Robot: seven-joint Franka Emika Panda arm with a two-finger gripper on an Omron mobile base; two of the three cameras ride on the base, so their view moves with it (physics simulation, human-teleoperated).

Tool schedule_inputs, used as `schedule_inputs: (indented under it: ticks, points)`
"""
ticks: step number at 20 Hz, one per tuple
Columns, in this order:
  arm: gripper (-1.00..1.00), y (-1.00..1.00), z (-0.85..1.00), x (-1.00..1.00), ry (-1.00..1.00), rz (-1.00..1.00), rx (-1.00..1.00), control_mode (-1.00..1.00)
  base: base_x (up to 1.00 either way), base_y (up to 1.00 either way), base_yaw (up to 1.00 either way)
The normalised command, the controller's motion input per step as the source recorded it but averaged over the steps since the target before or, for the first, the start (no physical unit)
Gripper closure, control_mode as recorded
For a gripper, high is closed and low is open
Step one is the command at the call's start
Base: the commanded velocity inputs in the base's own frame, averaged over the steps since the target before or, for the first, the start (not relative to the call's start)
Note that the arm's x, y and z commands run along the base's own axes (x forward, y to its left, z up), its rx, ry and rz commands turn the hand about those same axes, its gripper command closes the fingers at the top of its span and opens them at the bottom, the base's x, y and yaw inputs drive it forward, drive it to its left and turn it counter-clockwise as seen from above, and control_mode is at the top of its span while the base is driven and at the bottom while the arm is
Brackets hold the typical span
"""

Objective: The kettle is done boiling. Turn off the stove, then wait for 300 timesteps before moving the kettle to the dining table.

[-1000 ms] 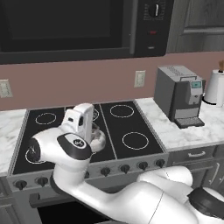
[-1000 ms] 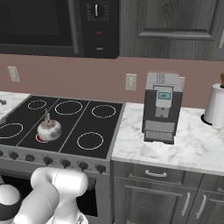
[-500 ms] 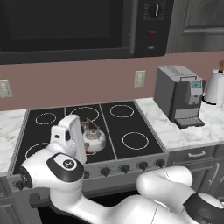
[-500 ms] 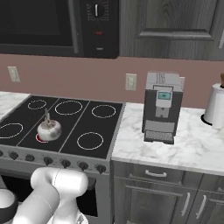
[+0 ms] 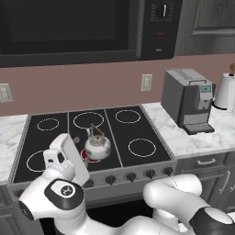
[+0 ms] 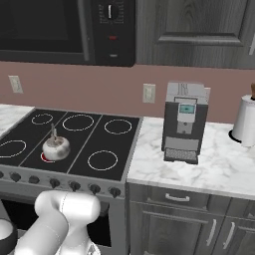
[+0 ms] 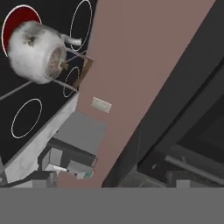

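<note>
I see one kettle (image 5: 97,147) standing on a red glowing burner of the six-ring stove (image 5: 137,131), and I cannot tell the gripper state.

kettle (image 5: 97,146) sitting on the stove (image 5: 137,133) on a near-middle burner, knobs (image 5: 130,176) along the near front edge, coffee machine (image 5: 187,100) on the counter (image 5: 197,137) just right of the stove, paper towel roll (image 5: 226,91) further right, microwave (image 5: 82,27) up above, wall outlet (image 5: 146,82) behind
</note>
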Motion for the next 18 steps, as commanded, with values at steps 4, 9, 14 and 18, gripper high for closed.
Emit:
schedule_inputs:
  ticks: [4, 9, 14, 18]
  points:
    - [-1.00, 0.15, -0.27, 0.00, 0.02, 0.07, -0.17, -1.00, 0.00, 0.00, 0.00]
    - [-1.00, 0.14, -0.28, 0.00, 0.06, 0.06, -0.17, -1.00, 0.00, 0.00, 0.00]
    - [-1.00, 0.10, -0.30, 0.00, 0.08, 0.06, -0.16, -1.00, 0.00, 0.00, 0.00]
    - [-1.00, 0.08, -0.33, 0.00, 0.08, 0.05, -0.16, -1.00, 0.00, 0.00, 0.00]
